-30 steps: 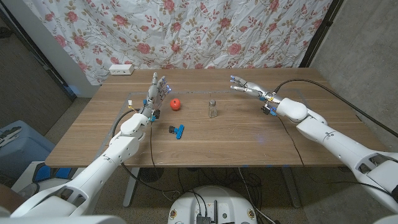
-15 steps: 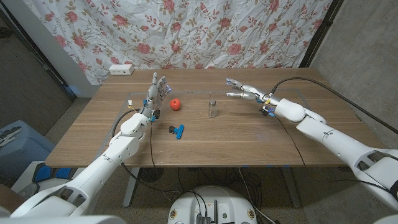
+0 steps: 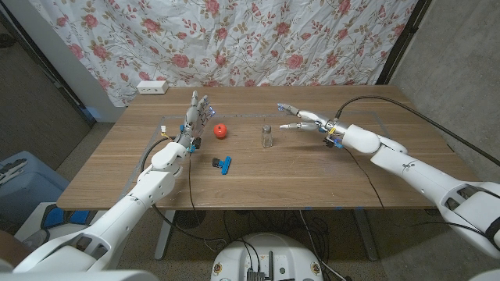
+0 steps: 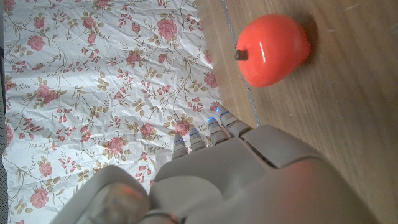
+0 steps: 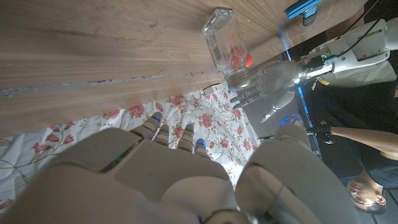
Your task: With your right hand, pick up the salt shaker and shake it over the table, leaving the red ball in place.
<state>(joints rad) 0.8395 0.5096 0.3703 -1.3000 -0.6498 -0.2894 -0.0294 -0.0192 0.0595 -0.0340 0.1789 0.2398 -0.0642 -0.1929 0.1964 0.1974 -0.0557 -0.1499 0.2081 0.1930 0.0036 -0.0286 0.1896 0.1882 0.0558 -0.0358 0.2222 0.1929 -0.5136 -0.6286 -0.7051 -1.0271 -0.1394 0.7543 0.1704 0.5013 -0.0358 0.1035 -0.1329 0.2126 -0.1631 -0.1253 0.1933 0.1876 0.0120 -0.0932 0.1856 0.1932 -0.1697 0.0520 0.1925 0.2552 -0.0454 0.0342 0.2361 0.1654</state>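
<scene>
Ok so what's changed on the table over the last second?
The right hand, open and holding nothing, has moved across the table toward the salt shaker and now sits close beside it without touching. The shaker, the red ball, the blue clip and the left hand have not moved.

right hand (image 5: 168, 180) open | salt shaker (image 5: 224, 38) upright on table (image 5: 93, 50) | left hand (image 5: 261, 84) beyond
</scene>
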